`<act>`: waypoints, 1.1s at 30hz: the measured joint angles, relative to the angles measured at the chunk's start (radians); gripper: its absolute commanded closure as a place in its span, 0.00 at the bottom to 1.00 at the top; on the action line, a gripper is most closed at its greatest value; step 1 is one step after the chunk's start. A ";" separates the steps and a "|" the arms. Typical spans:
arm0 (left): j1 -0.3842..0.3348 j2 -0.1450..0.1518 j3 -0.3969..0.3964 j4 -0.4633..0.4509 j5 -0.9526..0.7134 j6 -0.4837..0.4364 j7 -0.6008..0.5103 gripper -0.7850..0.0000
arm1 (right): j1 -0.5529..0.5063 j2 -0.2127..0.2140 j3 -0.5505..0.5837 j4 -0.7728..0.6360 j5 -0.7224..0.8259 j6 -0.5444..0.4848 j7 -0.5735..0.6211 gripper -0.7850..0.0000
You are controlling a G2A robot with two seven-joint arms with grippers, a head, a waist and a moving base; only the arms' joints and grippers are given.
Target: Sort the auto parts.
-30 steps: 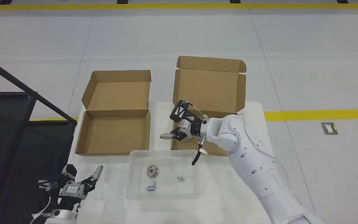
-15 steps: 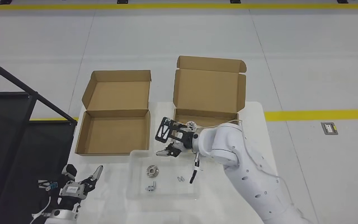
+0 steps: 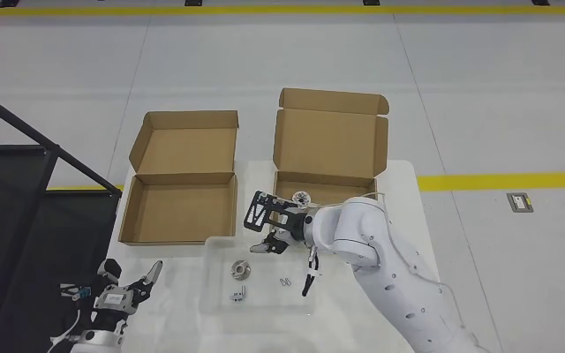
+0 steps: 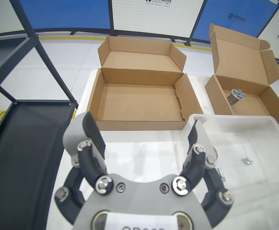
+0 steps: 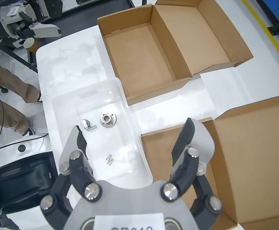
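Right gripper [image 5: 134, 130]: ribbed pads [image 5: 182, 139] spread wide, nothing between them. It hangs over the far rim of the clear tray [image 5: 122, 87], by the near corner of the right box [image 5: 239, 152].

Left gripper [image 4: 140, 123]: pads wide apart too, empty, high over the near left edge of the table [image 4: 135, 152], well apart from the parts.

Parts in the tray: a round flanged hub [image 5: 108, 119], a small bracket [image 5: 88, 125] just beside it, and a pair of pins [image 5: 109, 160] lying apart from both. One metal part [image 4: 237, 95] lies in the right box, possibly a knob-headed stud, too small to settle. The left box [image 5: 141, 54] holds nothing.

Step, as we judge it: between a drop and the next pick, three items left to sort. The next move calls for the right gripper to come down into the tray and straddle one item. The hub offers the surest hold, while the pins lie flat and thin on slick plastic.

Writing: printed panels [image 4: 157, 13] stand behind the boxes, and a white label [image 5: 129, 221] sits on the right gripper's base, cut by the frame edge. We do not transcribe either. We see no marks on the boxes.
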 measured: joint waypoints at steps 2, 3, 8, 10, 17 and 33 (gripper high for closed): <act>0.000 0.000 0.000 0.000 0.000 0.000 0.000 0.00 | -0.003 0.000 -0.005 0.001 -0.001 -0.004 0.002 0.00; 0.000 0.000 0.000 0.000 0.000 0.000 0.000 0.00 | -0.008 0.000 -0.018 0.002 -0.006 -0.016 0.009 0.00; -0.007 -0.003 -0.005 0.011 -0.047 -0.030 0.027 0.00 | -0.028 -0.012 -0.114 -0.038 -0.042 0.060 0.082 0.00; -0.009 -0.005 -0.013 0.012 -0.070 -0.039 0.057 0.00 | -0.047 -0.014 -0.151 -0.085 -0.053 0.097 0.140 0.00; -0.014 -0.007 -0.004 0.012 -0.067 -0.044 0.066 0.00 | -0.116 -0.019 -0.250 -0.222 -0.099 0.215 0.351 0.00; -0.014 -0.007 -0.004 0.012 -0.067 -0.043 0.066 0.00 | -0.093 -0.056 -0.318 -0.006 -0.212 0.443 0.453 0.17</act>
